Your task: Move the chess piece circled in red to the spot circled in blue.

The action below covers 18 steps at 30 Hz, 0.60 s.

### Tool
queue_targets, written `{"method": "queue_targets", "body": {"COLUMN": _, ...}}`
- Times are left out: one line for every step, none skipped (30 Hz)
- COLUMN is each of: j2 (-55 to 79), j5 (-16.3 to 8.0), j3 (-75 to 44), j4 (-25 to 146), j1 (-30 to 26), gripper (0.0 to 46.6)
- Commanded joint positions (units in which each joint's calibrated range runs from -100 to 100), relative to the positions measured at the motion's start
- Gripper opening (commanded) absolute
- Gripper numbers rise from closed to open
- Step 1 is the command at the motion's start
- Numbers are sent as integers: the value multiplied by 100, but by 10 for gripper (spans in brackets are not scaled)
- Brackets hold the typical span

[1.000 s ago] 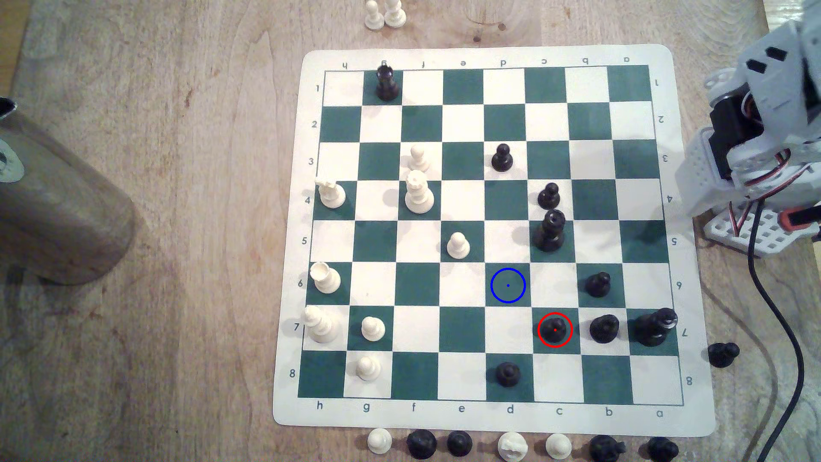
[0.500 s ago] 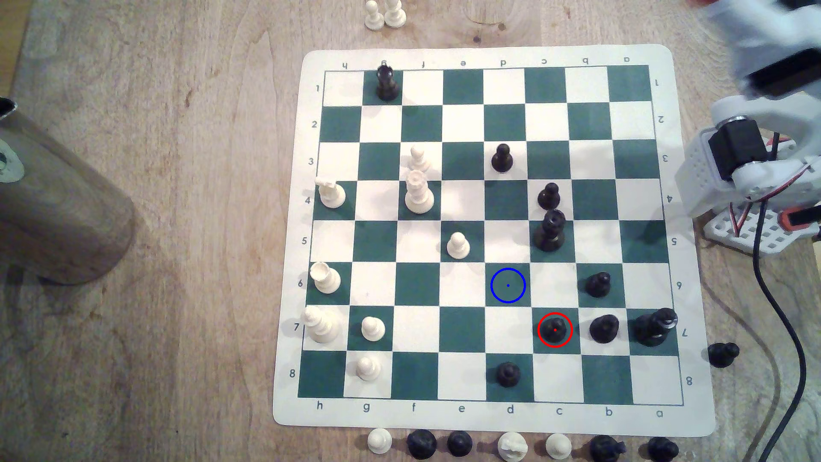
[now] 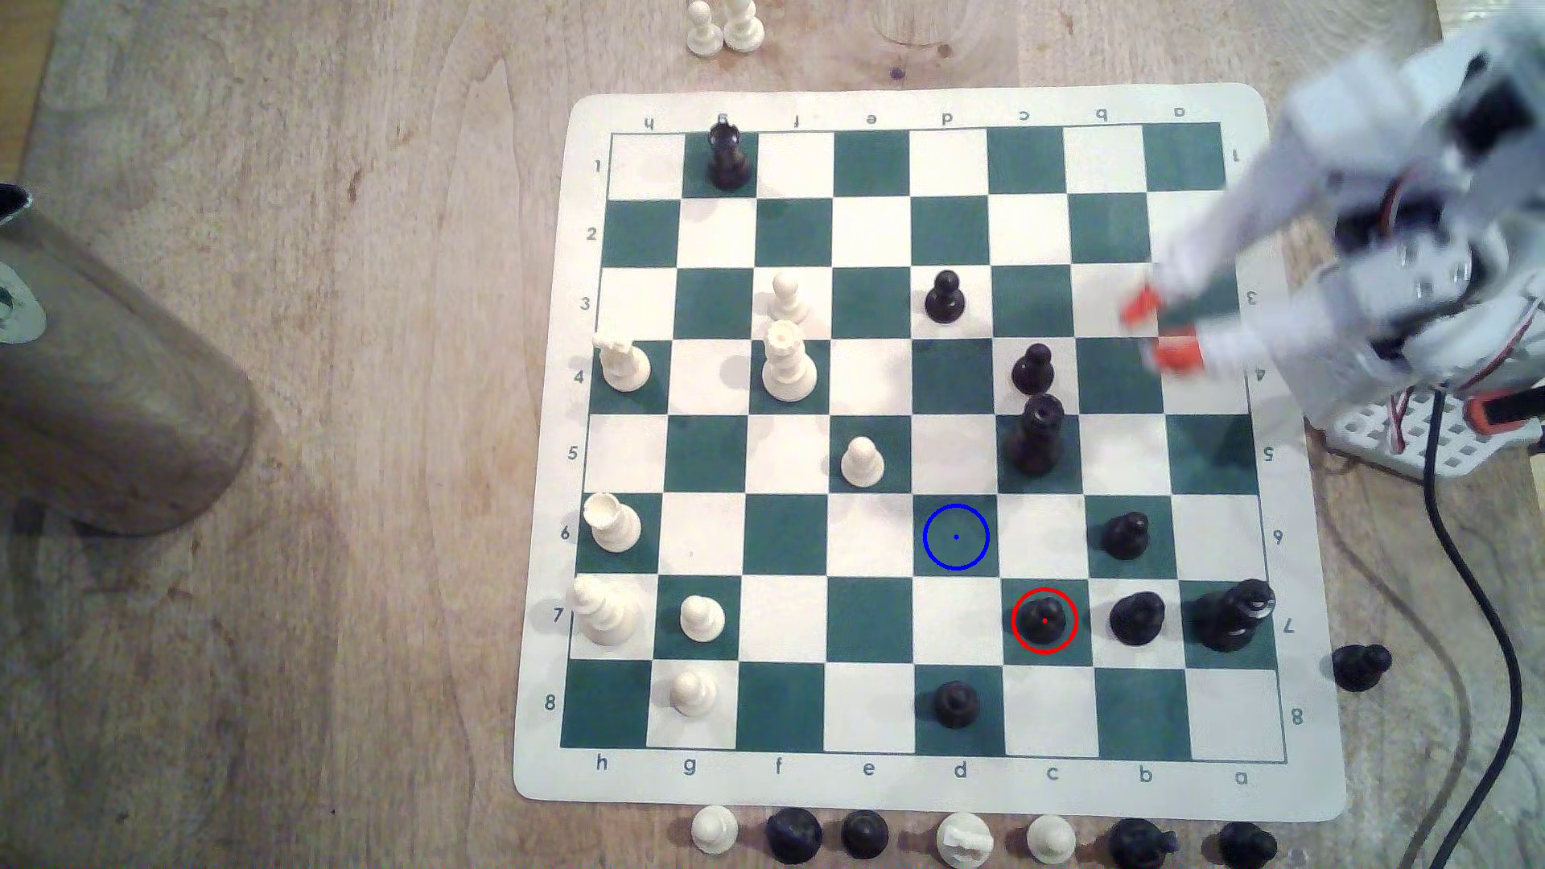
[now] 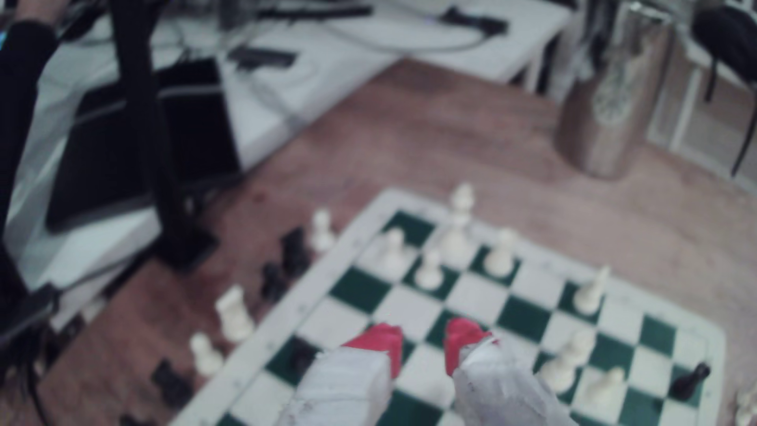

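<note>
- Black pawn [image 3: 1044,620], ringed in red, stands on a green square near the board's [image 3: 1304,785] lower edge in the exterior view.
- Blue-ringed square [image 3: 956,537] lies diagonally adjacent, bare.
- Gripper [image 3: 1162,330] hovers well apart from the pawn, red-tipped jaws parted, holding nothing.

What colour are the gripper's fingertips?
Red-orange on the gripper; its fingertips show best in the wrist view.

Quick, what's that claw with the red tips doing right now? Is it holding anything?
Gripper: open and holding nothing; its red fingertips are spread apart above the board, well away from the black pawn circled in red.
</note>
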Motion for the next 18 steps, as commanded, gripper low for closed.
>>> {"method": "queue_targets", "body": {"j2": 584, "j5": -29, "j3": -178, "j4": 255, "j1": -569, "gripper": 139}}
{"method": "queue_targets", "body": {"j2": 754, "j5": -44, "j3": -52, "j4": 280, "j1": -717, "gripper": 150}}
{"method": "queue_targets", "body": {"j2": 864, "j5": -54, "j3": 3, "j4": 288, "j1": -780, "gripper": 153}}
{"method": "queue_targets", "body": {"j2": 949, "j5": -68, "j3": 66, "j4": 264, "j1": -842, "gripper": 155}}
{"method": "queue_targets", "body": {"j2": 1111, "j5": -93, "j3": 112, "j4": 239, "j1": -897, "gripper": 155}}
{"method": "queue_targets", "body": {"j2": 1263, "j5": -122, "j3": 112, "j4": 223, "j1": -936, "gripper": 154}}
{"method": "queue_targets", "body": {"j2": 1560, "j5": -132, "j3": 157, "j4": 100, "j1": -968, "gripper": 149}}
{"method": "queue_targets", "body": {"j2": 1713, "j5": -142, "j3": 184, "j4": 10, "j1": -975, "gripper": 147}}
{"method": "queue_targets", "body": {"j2": 1875, "j5": -151, "j3": 184, "j4": -39, "j1": -1007, "gripper": 143}}
{"method": "queue_targets", "body": {"j2": 2036, "j5": -171, "j3": 184, "j4": -121, "j1": -1046, "gripper": 141}}
{"method": "queue_targets", "body": {"j2": 2290, "j5": -225, "j3": 184, "j4": -228, "j1": -1147, "gripper": 138}}
{"method": "queue_targets", "body": {"j2": 2418, "j5": -264, "j3": 184, "j4": -310, "j1": -1202, "gripper": 136}}
{"method": "queue_targets", "body": {"j2": 2571, "j5": -298, "j3": 184, "j4": -392, "j1": -1249, "gripper": 133}}
{"method": "queue_targets", "body": {"j2": 2732, "j5": -327, "j3": 193, "j4": -490, "j1": -1288, "gripper": 128}}
{"method": "queue_targets", "body": {"j2": 3046, "j5": -371, "j3": 266, "j4": -801, "j1": -1273, "gripper": 117}}
{"method": "queue_targets", "body": {"j2": 3190, "j5": -381, "j3": 311, "j4": -957, "j1": -1241, "gripper": 116}}
{"method": "queue_targets", "body": {"j2": 3309, "j5": -381, "j3": 384, "j4": -1104, "j1": -1210, "gripper": 115}}
{"method": "queue_targets", "body": {"j2": 3436, "j5": -396, "j3": 465, "j4": -1284, "j1": -1187, "gripper": 115}}
